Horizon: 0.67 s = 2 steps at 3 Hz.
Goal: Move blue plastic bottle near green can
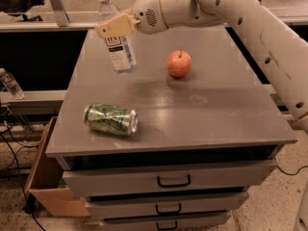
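The gripper (107, 29) hangs over the far left part of the grey table (216, 124), its tan fingers (118, 25) closed on the upper body of the blue plastic bottle (121, 57), just below the shoulder. The bottle's white cap points toward 12 o'clock, and its base tips slightly toward 5 o'clock. Its white label with dark text shows below the fingers. Whether the base touches the tabletop cannot be told. The white arm (231, 8) reaches the gripper from 3 o'clock, then bends down along the right edge of the view.

From the bottle, a red apple (179, 63) stands near at 3 o'clock, apart from it. The green can (110, 119) lies on its side at 6 o'clock from the bottle, near the table's front left edge, with its shiny end facing 4 o'clock. Bare tabletop lies between bottle and can.

Under the tabletop are stacked drawers (202, 177) with dark handles. At 7 o'clock from the table a cardboard box (41, 177) sits on the floor. At 9 o'clock a small clear bottle (10, 83) rests on a low ledge.
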Each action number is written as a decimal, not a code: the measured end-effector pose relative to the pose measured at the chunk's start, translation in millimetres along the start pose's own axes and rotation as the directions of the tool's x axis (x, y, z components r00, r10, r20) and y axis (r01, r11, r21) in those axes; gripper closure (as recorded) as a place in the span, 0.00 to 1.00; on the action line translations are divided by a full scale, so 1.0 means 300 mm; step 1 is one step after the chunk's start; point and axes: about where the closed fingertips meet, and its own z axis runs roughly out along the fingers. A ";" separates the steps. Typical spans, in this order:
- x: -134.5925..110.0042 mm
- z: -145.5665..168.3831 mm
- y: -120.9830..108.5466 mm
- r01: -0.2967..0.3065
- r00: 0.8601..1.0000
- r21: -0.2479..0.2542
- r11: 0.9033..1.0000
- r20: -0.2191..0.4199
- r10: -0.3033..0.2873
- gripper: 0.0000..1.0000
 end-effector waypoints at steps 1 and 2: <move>0.000 0.001 0.000 0.000 1.000 -0.001 1.000 0.000 0.000 1.00; 0.033 0.014 0.045 0.009 1.000 -0.016 1.000 -0.030 -0.010 1.00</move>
